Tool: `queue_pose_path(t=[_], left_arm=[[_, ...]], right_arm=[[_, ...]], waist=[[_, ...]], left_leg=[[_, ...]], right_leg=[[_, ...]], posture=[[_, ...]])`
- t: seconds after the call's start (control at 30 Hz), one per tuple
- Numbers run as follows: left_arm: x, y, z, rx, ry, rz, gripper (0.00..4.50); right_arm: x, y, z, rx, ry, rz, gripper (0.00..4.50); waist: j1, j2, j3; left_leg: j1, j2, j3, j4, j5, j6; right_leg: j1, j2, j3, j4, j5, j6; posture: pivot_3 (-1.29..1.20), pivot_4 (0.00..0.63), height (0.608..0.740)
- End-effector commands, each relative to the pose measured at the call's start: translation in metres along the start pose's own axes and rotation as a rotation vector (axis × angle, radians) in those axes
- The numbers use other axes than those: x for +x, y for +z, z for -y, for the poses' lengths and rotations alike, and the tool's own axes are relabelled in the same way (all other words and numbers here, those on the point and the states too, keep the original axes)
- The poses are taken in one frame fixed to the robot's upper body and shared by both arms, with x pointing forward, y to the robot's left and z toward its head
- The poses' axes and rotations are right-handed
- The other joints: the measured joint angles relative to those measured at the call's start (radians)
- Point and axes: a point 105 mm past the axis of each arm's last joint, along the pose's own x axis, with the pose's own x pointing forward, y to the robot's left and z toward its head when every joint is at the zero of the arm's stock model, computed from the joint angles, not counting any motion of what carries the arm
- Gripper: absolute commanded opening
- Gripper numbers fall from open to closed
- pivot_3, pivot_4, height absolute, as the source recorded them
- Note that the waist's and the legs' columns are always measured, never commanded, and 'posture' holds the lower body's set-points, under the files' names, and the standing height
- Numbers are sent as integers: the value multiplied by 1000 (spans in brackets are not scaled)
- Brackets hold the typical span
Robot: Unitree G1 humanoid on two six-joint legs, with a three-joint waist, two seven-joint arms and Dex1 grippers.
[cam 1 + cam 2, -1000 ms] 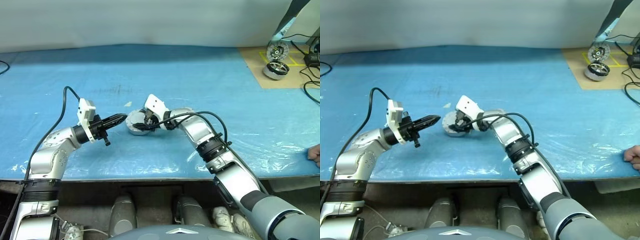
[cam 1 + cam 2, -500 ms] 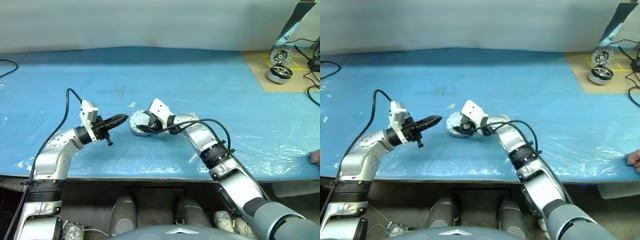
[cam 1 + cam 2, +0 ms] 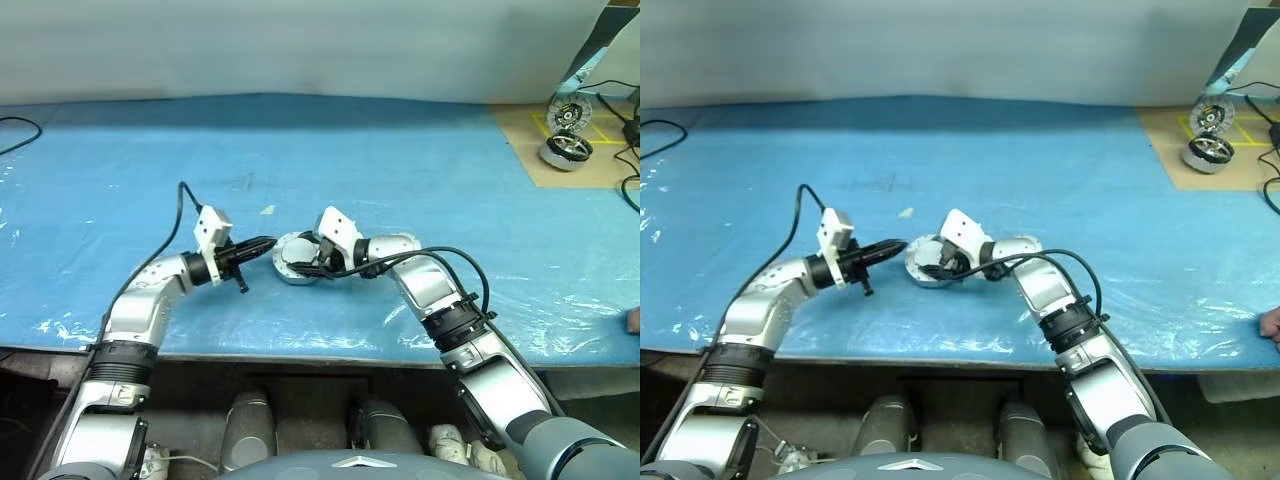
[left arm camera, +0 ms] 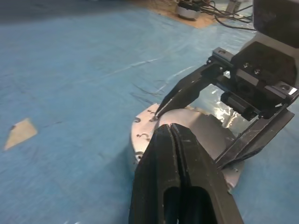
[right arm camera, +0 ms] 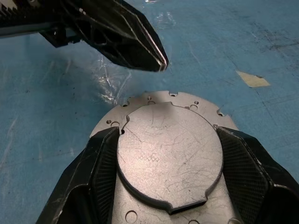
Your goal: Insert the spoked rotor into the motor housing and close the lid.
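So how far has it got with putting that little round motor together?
Nearly finished, it seems. The lid lies flat on top of the motor housing, so no windings or rotor show; presumably the rotor is already inside. The right hand grips the assembly across its sides, while the shut left hand points its tip at the rim. What is left is probably pressing the lid fully home and letting go.

The lid (image 5: 168,154) is bare grey metal, dull and finely scratched. Flanking it, the right pincer (image 5: 168,186) has matt black plastic fingers (image 5: 93,182) with a fine weave-like texture. Just beyond the lid, the left pincer (image 5: 156,63) is smoother, slightly glossy black. A thin blue plastic sheet (image 3: 400,160), wrinkled and shiny, covers the counter.
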Motion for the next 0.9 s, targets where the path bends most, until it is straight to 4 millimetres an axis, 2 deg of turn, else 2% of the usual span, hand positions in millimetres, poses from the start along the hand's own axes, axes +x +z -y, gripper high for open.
queue_pose_path(t=[0.03,0.17,0.3,0.9], left_arm=[[7,-6,0,52,-14,-59,0],[6,-23,-3,70,-1,-143,0],[1,-28,-6,60,8,-150,0],[-14,-56,4,25,-44,-216,0]], right_arm=[[3,-49,-17,113,47,-169,2948],[2,-47,-15,124,33,-159,2948],[-1,-48,-13,129,22,-160,2948],[-5,-46,-10,136,9,-154,2948]], waist=[[-1,0,0],[-1,0,-2],[-1,2,-4],[1,3,-14]], left_leg=[[0,0,0,0,0,0],[0,0,0,-2,0,0],[1,-1,0,-3,0,0],[1,-1,0,-9,0,0]], right_leg=[[0,0,0,0,0,0],[0,0,0,-2,0,0],[1,0,0,-3,0,0],[1,-1,0,-8,0,1]], posture=[[0,150,740],[0,150,740],[0,150,740],[0,150,740]])
